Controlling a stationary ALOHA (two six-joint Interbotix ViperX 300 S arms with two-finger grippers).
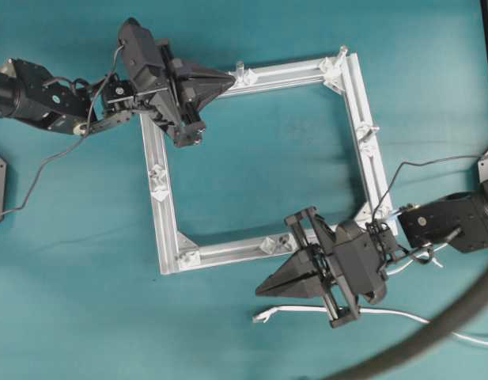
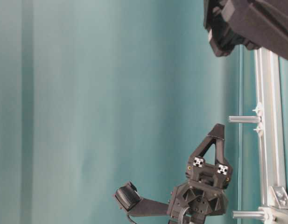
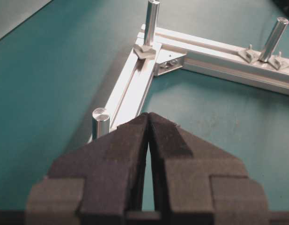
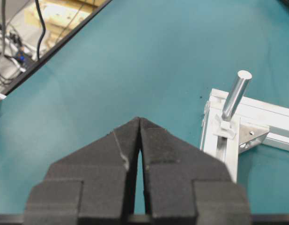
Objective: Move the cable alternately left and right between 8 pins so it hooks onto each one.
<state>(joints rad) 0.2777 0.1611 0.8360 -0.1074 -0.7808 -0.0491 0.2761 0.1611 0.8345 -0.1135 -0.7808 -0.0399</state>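
White cable is lying lengthwise just below your right gripper, closed and empty, while your left gripper, closed too, is hovering far off.

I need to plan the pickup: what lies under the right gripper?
In the overhead view the white cable runs beneath the right gripper, plug tip showing at its left. The stretch under the gripper body is covered.

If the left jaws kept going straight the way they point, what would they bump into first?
Probably the nearest pin, just left of the shut tips of the left gripper, or the frame bar beside it. Depth is hard to judge; the gripper may pass above the bar.
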